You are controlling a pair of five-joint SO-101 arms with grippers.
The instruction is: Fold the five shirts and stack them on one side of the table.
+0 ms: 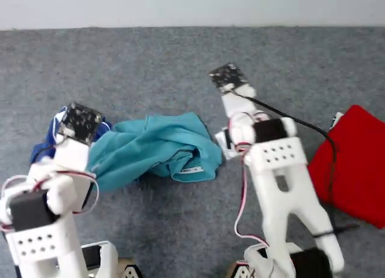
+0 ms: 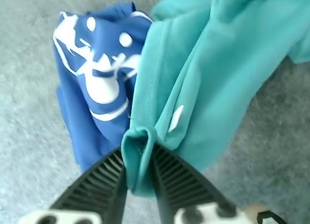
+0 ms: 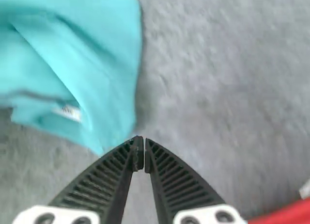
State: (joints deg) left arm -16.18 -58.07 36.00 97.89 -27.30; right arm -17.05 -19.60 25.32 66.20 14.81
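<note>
Left jaws clamped on a rolled fold of hem at the edge of the teal shirt (image 2: 213, 64), cloth pinched tight between them. Rest of that shirt lies ahead of these jaws in a loose, crumpled heap. Blue shirt (image 2: 92, 88) with white print sits bunched just beside the left jaws, touching the teal one. Right jaws closed together on nothing, tips just off the teal shirt's far corner, near its small sewn label. Red shirt (image 1: 355, 163) lies well apart on the outer side of the right jaws, on the grey surface (image 1: 180, 61). Handling, as judged: thin knit, light and limp, will sag and drag rather than hold shape. The surface looks napped and likely grips cloth. Best taken at hem corners or shoulder seams, one per arm, to spread flat before folding. A single pinch risks bunching.
</note>
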